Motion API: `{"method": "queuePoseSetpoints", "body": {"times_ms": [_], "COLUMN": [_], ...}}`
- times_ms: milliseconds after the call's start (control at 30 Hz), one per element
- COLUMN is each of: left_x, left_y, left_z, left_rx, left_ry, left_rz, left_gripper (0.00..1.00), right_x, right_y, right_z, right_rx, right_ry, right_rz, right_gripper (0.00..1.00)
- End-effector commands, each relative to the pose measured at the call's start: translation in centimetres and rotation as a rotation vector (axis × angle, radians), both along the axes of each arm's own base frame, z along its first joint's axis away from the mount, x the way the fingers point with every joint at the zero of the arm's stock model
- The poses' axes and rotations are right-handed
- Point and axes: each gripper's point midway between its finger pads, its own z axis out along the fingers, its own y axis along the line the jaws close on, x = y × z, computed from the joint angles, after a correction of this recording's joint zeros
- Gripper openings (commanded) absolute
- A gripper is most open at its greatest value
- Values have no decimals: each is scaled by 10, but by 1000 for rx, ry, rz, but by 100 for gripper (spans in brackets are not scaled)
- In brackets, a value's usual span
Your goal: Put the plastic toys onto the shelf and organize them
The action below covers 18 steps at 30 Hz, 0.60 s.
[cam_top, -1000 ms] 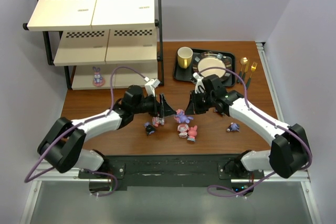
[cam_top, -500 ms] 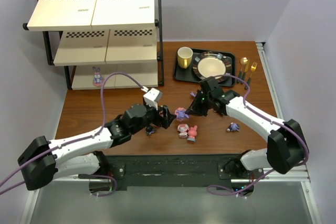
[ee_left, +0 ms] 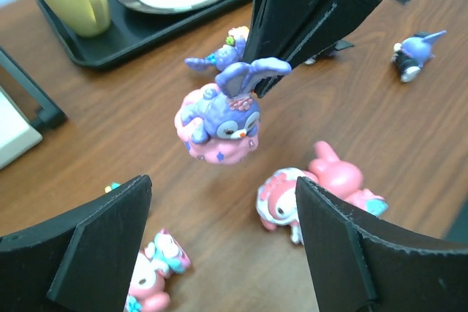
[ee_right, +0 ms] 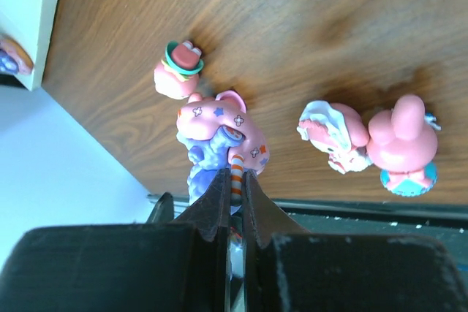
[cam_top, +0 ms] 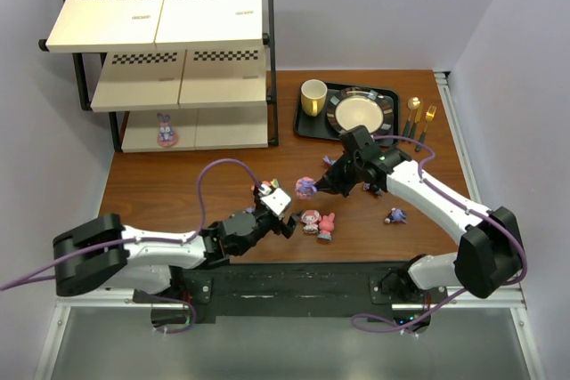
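Note:
My right gripper (cam_top: 319, 186) is shut on the ear of a purple bunny toy (cam_top: 305, 188) with a pink base, and holds it tilted well above the table. The same bunny (ee_left: 219, 118) (ee_right: 219, 133) hangs at the pinched fingertips (ee_right: 235, 180). My left gripper (cam_top: 285, 222) (ee_left: 223, 195) stands open well above the wood, nothing between its fingers. Two pink toys (cam_top: 310, 222) (cam_top: 326, 226) lie beside it, and another pink one (ee_left: 150, 275) is under its left finger. A dark navy toy (cam_top: 394, 215) lies to the right. One purple bunny (cam_top: 165, 129) stands on the bottom tier of the shelf (cam_top: 178, 86).
A black tray (cam_top: 305, 124) with a plate (cam_top: 360, 113) sits at the back right, a yellow mug (cam_top: 313, 96) on its left end. Gold cutlery (cam_top: 419, 113) lies to the right of the tray. The shelf's black frame post (cam_top: 271, 68) stands near the tray.
The left arm has drawn back toward the near edge, its gripper a little wider. The right gripper has barely shifted, and the purple bunny still hangs above the table.

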Motion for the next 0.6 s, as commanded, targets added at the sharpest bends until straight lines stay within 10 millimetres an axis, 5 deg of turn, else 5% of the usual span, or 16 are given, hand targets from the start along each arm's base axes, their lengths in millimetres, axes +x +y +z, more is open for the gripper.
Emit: {"method": "queuePoseSetpoints", "body": {"times_ms": [0, 300, 567], "left_x": [14, 25, 20], "left_y": [-5, -10, -10], "left_z": [34, 52, 65], "left_rx": [-85, -212, -314], "left_ry": [-186, -282, -301], "left_rz": [70, 215, 205], "left_gripper": [84, 70, 66], "right_x": [8, 3, 1], "right_y": [3, 9, 10], "right_z": [32, 27, 18], "right_rx": [57, 78, 75], "right_ry": [-32, -20, -10], "right_rz": [-87, -105, -104], "right_gripper": [0, 0, 0]}}
